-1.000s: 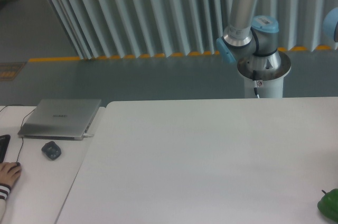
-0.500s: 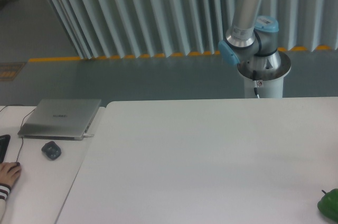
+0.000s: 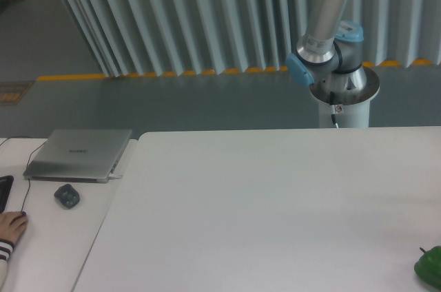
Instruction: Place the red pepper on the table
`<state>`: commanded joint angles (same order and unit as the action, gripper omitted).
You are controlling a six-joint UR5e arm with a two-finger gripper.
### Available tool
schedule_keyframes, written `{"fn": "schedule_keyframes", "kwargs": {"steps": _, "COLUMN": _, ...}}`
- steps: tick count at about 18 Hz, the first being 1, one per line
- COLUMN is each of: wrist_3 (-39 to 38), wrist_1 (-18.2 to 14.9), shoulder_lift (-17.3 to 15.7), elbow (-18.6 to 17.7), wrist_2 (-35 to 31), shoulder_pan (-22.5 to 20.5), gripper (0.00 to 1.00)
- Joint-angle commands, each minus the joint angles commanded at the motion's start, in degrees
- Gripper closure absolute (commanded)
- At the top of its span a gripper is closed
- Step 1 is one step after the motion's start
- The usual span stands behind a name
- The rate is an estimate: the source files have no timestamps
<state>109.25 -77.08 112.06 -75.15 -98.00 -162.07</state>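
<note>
The large white table [image 3: 262, 202] fills the middle and right of the view. The red pepper is out of view. Only the arm's base and lower links [image 3: 331, 37] show at the back right, rising out of the top of the frame. The gripper itself is outside the picture, so nothing of its fingers can be seen.
A green pepper [image 3: 431, 266] sits at the table's front right edge, cut off by the frame. On the narrower desk at left lie a closed laptop [image 3: 79, 154], a dark mouse [image 3: 67, 196] and a person's hand [image 3: 10, 226].
The arm's upright link has shifted slightly to the right at the back. Nothing on the table or desk has moved.
</note>
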Motion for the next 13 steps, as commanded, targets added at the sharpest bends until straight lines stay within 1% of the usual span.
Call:
{"fn": "schedule_keyframes", "kwargs": {"steps": 4, "wrist_3": 0.00, "wrist_1": 0.35, "shoulder_lift": 0.26, "elbow": 0.44, "wrist_2": -0.18, "shoulder_pan": -0.09, "gripper": 0.00}}
{"fn": "schedule_keyframes", "kwargs": {"steps": 6, "wrist_3": -0.78, "wrist_1": 2.01, "shoulder_lift": 0.18, "elbow": 0.53, "wrist_2": -0.88, "shoulder_pan": -0.44, "gripper": 0.00}}
{"fn": "schedule_keyframes", "kwargs": {"steps": 7, "wrist_3": -3.66, "wrist_1": 3.07, "shoulder_lift": 0.00, "elbow": 0.53, "wrist_2": -0.88, "shoulder_pan": -1.31, "gripper": 0.00}}
{"fn": "schedule_keyframes", "kwargs": {"steps": 8, "wrist_3": -5.69, "wrist_1": 3.08, "shoulder_lift": -0.17, "elbow": 0.53, "wrist_2": -0.71, "shoulder_pan": -2.45, "gripper": 0.00}}
{"fn": "schedule_keyframes", "kwargs": {"steps": 10, "wrist_3": -6.85, "wrist_1": 3.16, "shoulder_lift": -0.44, "elbow": 0.53, "wrist_2": -0.62, "shoulder_pan": -3.51, "gripper": 0.00}}
{"fn": "schedule_keyframes", "kwargs": {"steps": 12, "wrist_3": -10.09, "wrist_1": 3.34, "shoulder_lift": -0.27, "elbow": 0.62, "wrist_2": -0.27, "shoulder_pan": -4.39, "gripper": 0.00}}
{"fn": "schedule_keyframes", "kwargs": {"steps": 13, "wrist_3": -10.72, "wrist_1": 4.21, "shoulder_lift": 0.09, "elbow": 0.62, "wrist_2": -0.35, "shoulder_pan": -4.48, "gripper": 0.00}}
